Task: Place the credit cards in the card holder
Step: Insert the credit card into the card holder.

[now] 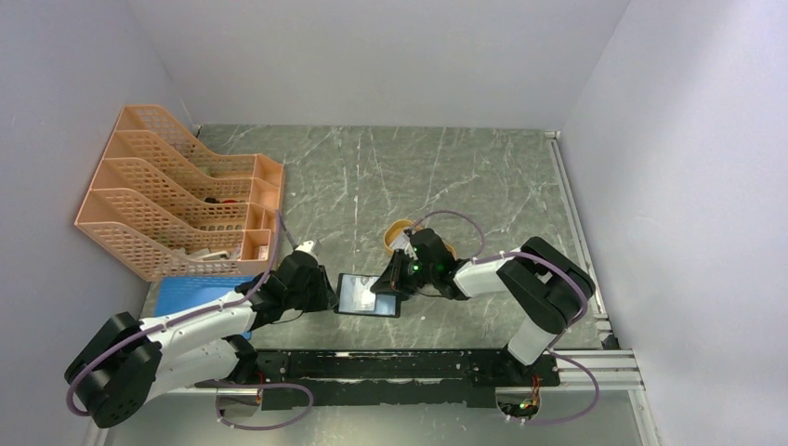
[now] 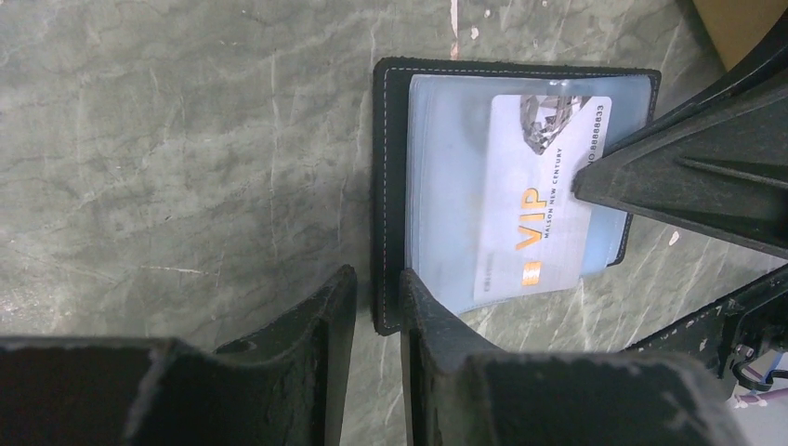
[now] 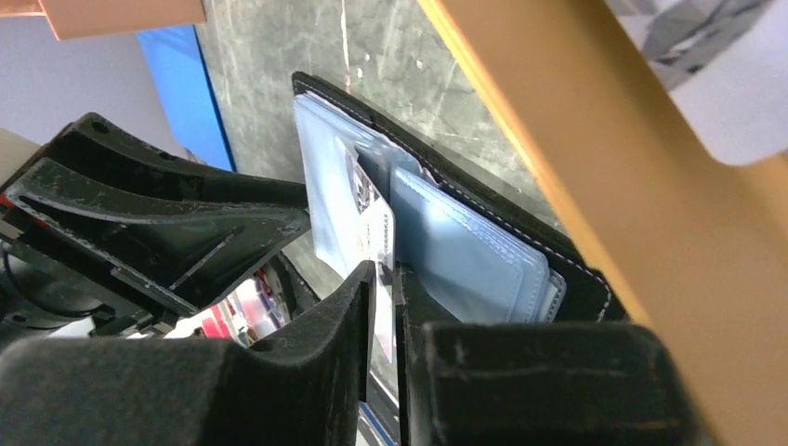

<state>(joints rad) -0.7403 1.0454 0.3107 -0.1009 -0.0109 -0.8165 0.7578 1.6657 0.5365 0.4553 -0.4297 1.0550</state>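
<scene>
Open wallet [image 1: 369, 295] lies flat on the table [image 1: 465, 186] near its front edge, left claw [image 2: 378, 290] closed narrowly about its limp left edge; right claw [image 3: 383, 277] pinches the thin, stiff, presumably slippery card [image 2: 534, 209] by its right end, half-pocketed.

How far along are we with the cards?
Done: the card holder lies open, its edge pinched by the left gripper; no fully seated card shows. In hand: the right gripper grips a VIP card that looks partway into a clear pocket. Left: seating it, then what looks like at least one further card in the orange tray.
</scene>
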